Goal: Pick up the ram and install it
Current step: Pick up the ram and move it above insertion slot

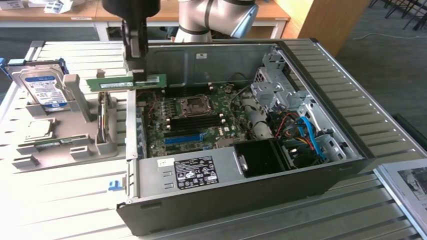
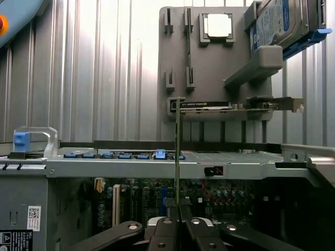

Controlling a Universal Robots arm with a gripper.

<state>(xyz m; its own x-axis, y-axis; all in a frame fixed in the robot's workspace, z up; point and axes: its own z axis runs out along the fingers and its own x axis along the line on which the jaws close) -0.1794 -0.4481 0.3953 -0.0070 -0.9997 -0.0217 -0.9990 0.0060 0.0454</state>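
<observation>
Exterior view | end effector (image 1: 137,75) clamped on thin flat green ram (image 1: 112,84) | above boxy metal case (image 1: 193,60) edge

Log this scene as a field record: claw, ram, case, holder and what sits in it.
claw: shut on the ram
ram: green stick, held in the air by the case edge on the holder's side
computer case: open, motherboard exposed
grey holder: beside the case, on the exterior view's left
hard drive: standing in the holder
processor chip: lying flat in the holder
</observation>
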